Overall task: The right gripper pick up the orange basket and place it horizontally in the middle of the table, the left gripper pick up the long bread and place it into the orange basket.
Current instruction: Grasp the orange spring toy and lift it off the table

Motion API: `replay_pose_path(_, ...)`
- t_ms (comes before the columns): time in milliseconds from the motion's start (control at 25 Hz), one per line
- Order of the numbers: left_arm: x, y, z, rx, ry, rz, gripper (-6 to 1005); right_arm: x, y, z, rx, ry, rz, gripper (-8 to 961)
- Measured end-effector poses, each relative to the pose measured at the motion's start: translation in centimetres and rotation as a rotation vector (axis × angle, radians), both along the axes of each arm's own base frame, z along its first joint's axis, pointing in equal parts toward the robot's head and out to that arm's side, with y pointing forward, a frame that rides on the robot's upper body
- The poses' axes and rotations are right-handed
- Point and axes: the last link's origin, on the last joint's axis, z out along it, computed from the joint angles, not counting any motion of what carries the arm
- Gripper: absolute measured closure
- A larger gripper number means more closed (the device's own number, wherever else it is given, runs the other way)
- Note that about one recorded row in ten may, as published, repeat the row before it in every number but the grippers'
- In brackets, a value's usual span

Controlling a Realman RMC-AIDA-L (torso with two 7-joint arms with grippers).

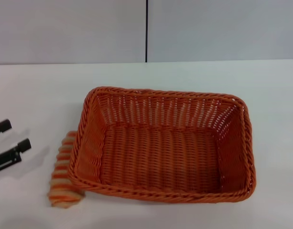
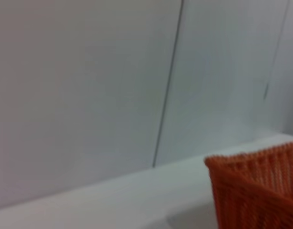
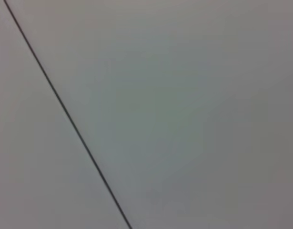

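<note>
The orange basket (image 1: 163,145) lies lengthwise across the middle of the white table (image 1: 36,95), and nothing lies inside it. The long bread (image 1: 63,172), cream with orange stripes, lies on the table against the basket's left wall, partly tucked under the rim. My left gripper (image 1: 10,138) is at the left edge of the head view, a short way left of the bread, with its two black fingers apart and nothing between them. One corner of the basket (image 2: 258,191) shows in the left wrist view. The right gripper is out of view.
A grey wall (image 1: 70,28) with a dark vertical seam (image 1: 146,31) stands behind the table. The right wrist view shows only that wall and a seam (image 3: 65,112). Bare tabletop lies to the right of and behind the basket.
</note>
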Motion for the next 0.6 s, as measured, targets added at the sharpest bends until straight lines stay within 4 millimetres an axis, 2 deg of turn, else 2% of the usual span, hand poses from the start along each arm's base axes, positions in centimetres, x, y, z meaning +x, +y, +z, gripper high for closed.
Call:
replay_pose_path(280, -1.1, -1.6, 0.3, -0.045, 0.034, 0.027, 204, -0.6, 1.8, -0.8, -0.048, -0.013, 0.006, 474)
replay_pose_path(400, -1.3, -1.9, 0.6, -0.045, 0.041, 0.033, 204, -0.7, 2.0, -1.1, -0.061, -0.016, 0.008, 474)
replay_pose_path(480, -1.7, -3.4, 1.6, -0.051, 0.038, 0.034, 204, -0.7, 2.0, -1.2, -0.061, -0.02, 0.007, 474)
replay_pose_path(600, -1.7, -4.1, 2.0, -0.056, 0.024, 0.024, 204, -0.7, 2.1, -1.2, -0.061, -0.028, 0.006, 475)
